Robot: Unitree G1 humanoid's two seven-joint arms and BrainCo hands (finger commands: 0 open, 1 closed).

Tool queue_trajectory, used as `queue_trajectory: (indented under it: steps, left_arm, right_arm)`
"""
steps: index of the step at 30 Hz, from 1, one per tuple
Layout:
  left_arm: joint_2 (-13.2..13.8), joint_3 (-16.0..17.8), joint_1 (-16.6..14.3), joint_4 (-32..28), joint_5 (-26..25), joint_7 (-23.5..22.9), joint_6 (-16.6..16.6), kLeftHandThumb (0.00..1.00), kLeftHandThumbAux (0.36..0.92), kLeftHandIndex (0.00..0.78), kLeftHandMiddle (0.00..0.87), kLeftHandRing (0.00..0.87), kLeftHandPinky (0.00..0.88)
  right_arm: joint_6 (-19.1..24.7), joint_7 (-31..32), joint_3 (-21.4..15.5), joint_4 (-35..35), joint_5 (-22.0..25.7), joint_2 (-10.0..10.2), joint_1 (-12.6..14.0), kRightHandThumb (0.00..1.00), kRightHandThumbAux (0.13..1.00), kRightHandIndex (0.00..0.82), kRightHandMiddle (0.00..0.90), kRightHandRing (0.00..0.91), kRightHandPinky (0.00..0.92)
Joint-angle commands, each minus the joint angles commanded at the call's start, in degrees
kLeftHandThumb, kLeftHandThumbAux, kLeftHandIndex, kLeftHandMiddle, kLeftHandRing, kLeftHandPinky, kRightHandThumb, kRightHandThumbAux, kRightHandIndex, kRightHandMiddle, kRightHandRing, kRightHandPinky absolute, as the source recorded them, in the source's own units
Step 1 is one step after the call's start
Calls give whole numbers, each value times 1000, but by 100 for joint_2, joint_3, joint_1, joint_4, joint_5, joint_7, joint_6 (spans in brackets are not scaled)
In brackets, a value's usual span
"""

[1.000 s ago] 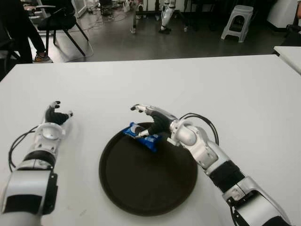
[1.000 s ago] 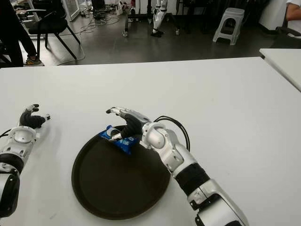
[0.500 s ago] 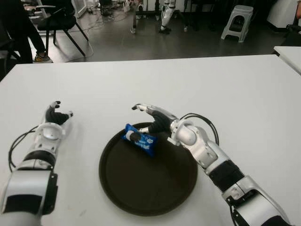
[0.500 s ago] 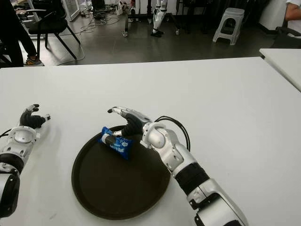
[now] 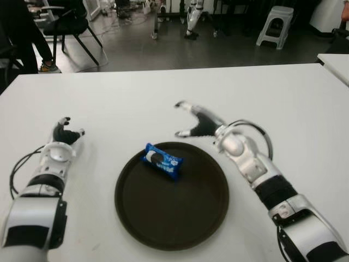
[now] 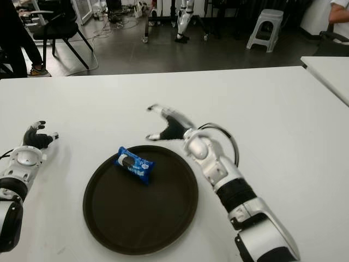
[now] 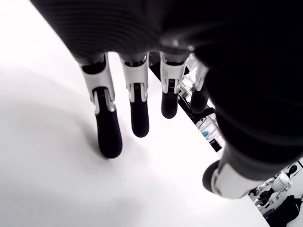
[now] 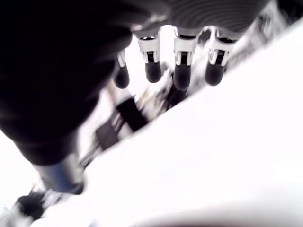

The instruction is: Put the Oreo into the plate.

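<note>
Oreo pack, blue wrapper, lies flat inside the plate, in its far-left part, close to the rim. Nothing is touching it.

Right hand is above the bench, just past the plate's far rim, to the right of the Oreo and clear of it. Its fingers are spread and extended, holding nothing; the right wrist view shows four fingertips fanned out with the blurred room behind most of them and white bench beyond. Thumb tip points back toward the plate rim but there's a visible gap between it and the pack. The right forearm runs diagonally from the lower right, passing the plate's right edge. A black cable loop sits at the wrist.

Left hand is on the left side of the bench, well apart from the plate and the Oreo. Left wrist view: fingers loosely extended and slightly apart, empty, tips down near the bench surface; can't tell if they touch it.

Plate is dark, round, centred near the front edge of the white bench, otherwise carrying nothing but the pack.

Background: dark floor beyond the bench, a chair at far left, a grey stool at far right.
</note>
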Motion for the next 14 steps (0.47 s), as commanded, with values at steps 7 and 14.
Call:
queue_trajectory:
  steps: [7,14]
  left_arm:
    - [-3,38,-2,-3,-32,-51,-12,276,743,49,135,177,202]
    - [-4,93,8,0,-59,-76,-30,291,732,36,133,171,185]
  right_arm:
    - [206,-542,-206,77,-87,-141,-118,224,651,0,8,18,55]
    - [286,-917,-528,77,22,-276,-80,216,647,0,0,1,27]
